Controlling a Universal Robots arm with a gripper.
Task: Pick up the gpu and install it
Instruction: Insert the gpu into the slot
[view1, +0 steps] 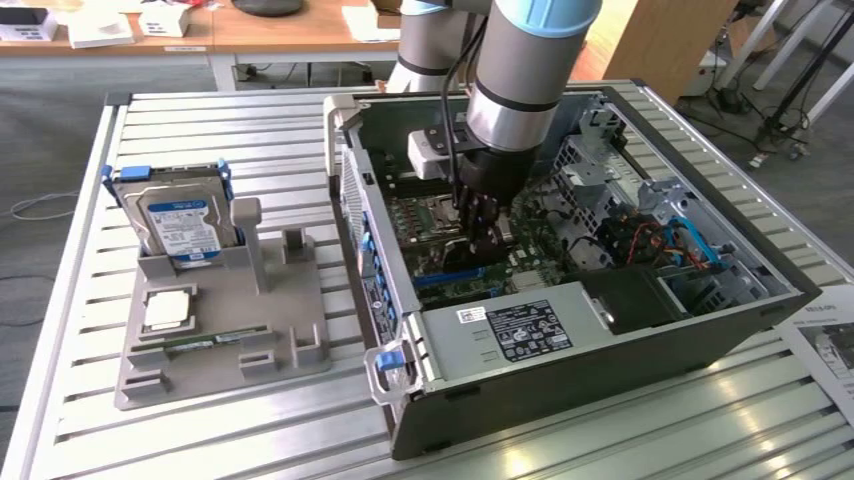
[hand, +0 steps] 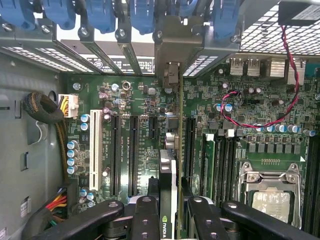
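My gripper (view1: 483, 222) reaches down into the open computer case (view1: 781, 290), just above the green motherboard (view1: 447, 262). In the wrist view the gripper (hand: 169, 205) is shut on the gpu (hand: 168, 167), a thin dark card seen edge-on between the black fingers (hand: 144, 216). The card stands upright over a long black expansion slot (hand: 190, 145) of the motherboard (hand: 150, 107). Its metal end bracket (hand: 172, 47) lies against the rear slot openings of the case. Whether the card's edge sits fully in the slot cannot be told.
Blue slot latches (hand: 100, 12) line the case's rear. A processor socket (hand: 270, 195) and a red-black wire (hand: 260, 120) lie beside the card. A power supply (view1: 534, 325) sits at the case's rear. A grey fixture (view1: 227, 345) holds a hard drive (view1: 180, 220) and a memory stick (view1: 200, 343).
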